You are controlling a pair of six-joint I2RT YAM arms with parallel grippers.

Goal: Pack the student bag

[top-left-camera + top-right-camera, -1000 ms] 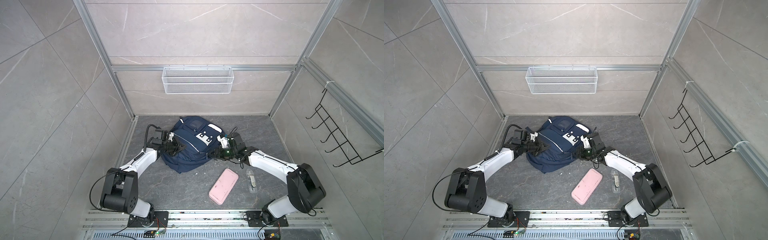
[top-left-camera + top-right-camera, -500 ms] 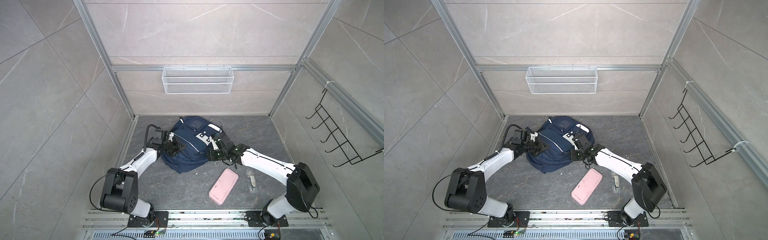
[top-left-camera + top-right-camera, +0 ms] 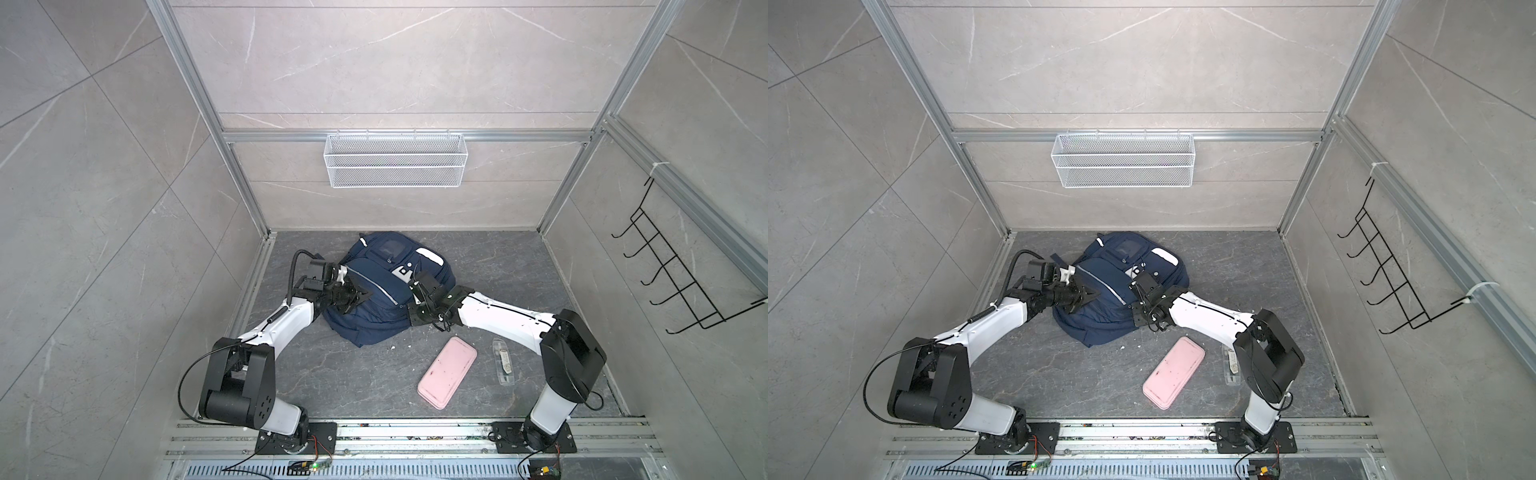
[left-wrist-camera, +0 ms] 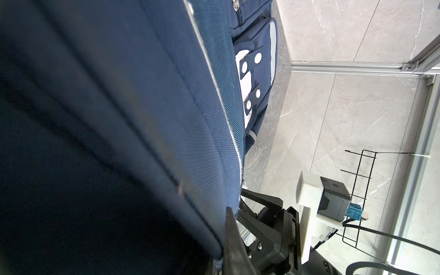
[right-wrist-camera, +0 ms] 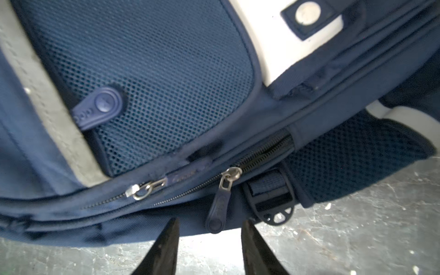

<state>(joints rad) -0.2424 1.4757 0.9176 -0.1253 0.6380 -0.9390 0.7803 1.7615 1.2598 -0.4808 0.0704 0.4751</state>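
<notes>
In both top views, one student bag [image 3: 374,320] lies on the tabletop [image 3: 332,382] near its far edge, about mid-width. One pink case [image 3: 447,372] and one clear packet [image 3: 503,361] lie toward the near right corner; the packet's contents are illegible. The left hand [image 3: 357,296] rests on the bag's left side. The right arm [image 3: 498,316] covers its own fingertips. Left wrist view: blurred navy fabric fills most of the frame. The hand is pressed together at a seam, and whether fabric is caught cannot be told. Right wrist view: the right hand [image 5: 209,222] stands spread, with one zipper pull [image 5: 217,204] just beyond the gap.
</notes>
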